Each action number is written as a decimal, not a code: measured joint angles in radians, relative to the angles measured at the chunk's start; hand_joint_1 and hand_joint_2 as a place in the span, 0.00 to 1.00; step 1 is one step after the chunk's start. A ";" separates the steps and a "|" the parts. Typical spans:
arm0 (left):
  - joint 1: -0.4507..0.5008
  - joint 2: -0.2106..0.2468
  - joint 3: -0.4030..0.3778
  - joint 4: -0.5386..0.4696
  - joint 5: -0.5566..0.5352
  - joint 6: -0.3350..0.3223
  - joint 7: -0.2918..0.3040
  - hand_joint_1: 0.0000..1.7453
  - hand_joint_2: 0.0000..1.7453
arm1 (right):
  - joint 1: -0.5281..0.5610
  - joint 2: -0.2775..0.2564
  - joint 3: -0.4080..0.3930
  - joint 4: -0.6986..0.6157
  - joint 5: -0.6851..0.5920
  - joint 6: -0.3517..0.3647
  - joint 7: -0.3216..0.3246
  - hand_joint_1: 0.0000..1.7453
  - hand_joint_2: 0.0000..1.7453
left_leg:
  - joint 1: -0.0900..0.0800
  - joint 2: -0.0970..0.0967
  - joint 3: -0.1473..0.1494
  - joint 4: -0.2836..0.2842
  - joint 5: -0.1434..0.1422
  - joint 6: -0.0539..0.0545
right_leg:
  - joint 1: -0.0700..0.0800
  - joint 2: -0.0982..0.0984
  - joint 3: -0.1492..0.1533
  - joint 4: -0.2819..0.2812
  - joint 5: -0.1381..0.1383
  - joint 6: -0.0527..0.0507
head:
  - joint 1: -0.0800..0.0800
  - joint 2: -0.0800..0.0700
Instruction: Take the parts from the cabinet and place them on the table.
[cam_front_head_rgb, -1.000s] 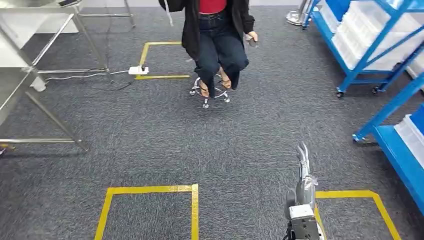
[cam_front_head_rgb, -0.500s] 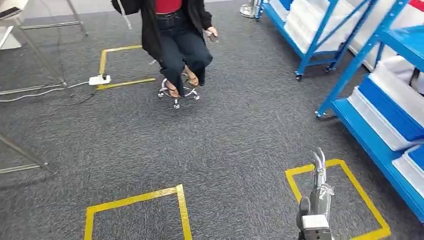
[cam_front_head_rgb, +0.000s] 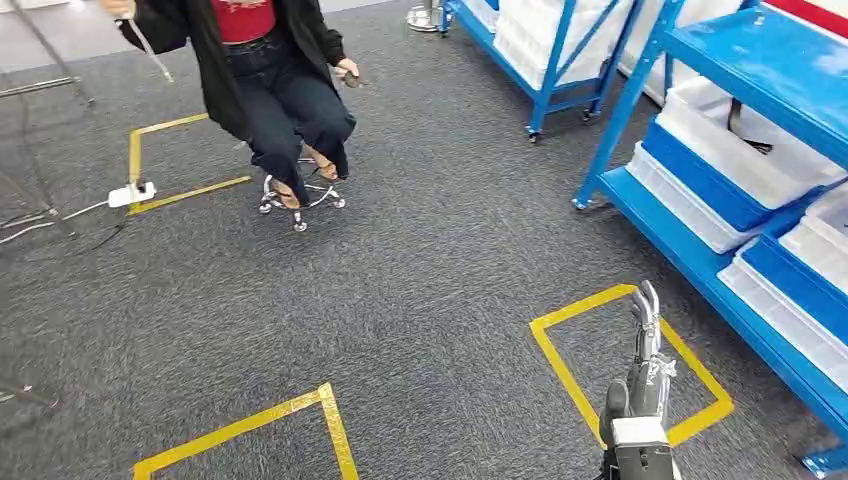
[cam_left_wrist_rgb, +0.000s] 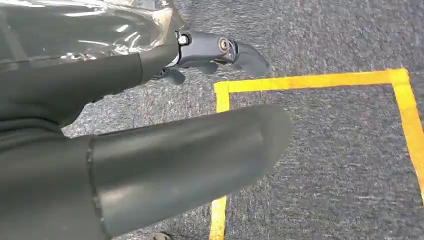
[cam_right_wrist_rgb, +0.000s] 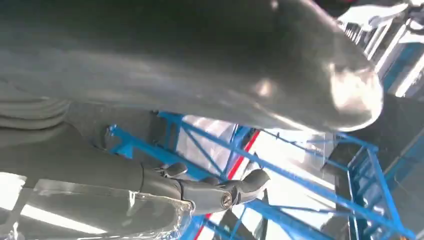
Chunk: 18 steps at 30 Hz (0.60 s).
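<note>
Parts bins (cam_front_head_rgb: 700, 185) on blue cabinet (cam_front_head_rgb: 690, 250): now filling right of frame, camera having swung toward them | right hand (cam_front_head_rgb: 645, 345): hanging lower right, fingers straight, holding nothing | left hand (cam_left_wrist_rgb: 150, 145): empty | approaching, nothing picked yet

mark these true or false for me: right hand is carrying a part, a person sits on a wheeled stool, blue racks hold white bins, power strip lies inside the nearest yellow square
1. The right hand is carrying a part. False: it holds nothing.
2. A person sits on a wheeled stool. True.
3. The blue racks hold white bins. True.
4. The power strip lies inside the nearest yellow square. False: it lies at the far yellow square, beside the person.
</note>
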 joint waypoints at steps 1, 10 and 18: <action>-0.001 0.000 0.000 0.000 0.000 0.000 0.000 0.00 0.00 | -0.001 0.002 0.000 0.000 0.000 0.000 0.000 0.00 0.00 | 0.003 -0.006 0.036 -0.078 0.048 0.000 | -0.001 0.013 0.000 0.003 0.000 0.000 | 0.000 0.000; -0.008 -0.001 0.000 0.000 0.000 0.000 0.000 0.00 0.00 | -0.014 0.009 -0.006 0.000 0.006 0.001 0.001 0.00 0.00 | -0.006 -0.011 0.098 -0.228 0.102 0.038 | 0.003 -0.024 -0.070 0.092 -0.034 0.035 | 0.010 0.000; -0.009 0.000 0.000 0.000 0.000 -0.006 -0.002 0.00 0.00 | -0.031 0.007 -0.019 0.004 0.003 0.013 0.005 0.00 0.00 | -0.013 0.094 0.097 -0.227 0.097 0.037 | 0.001 -0.110 -0.021 0.048 -0.020 0.058 | 0.012 0.000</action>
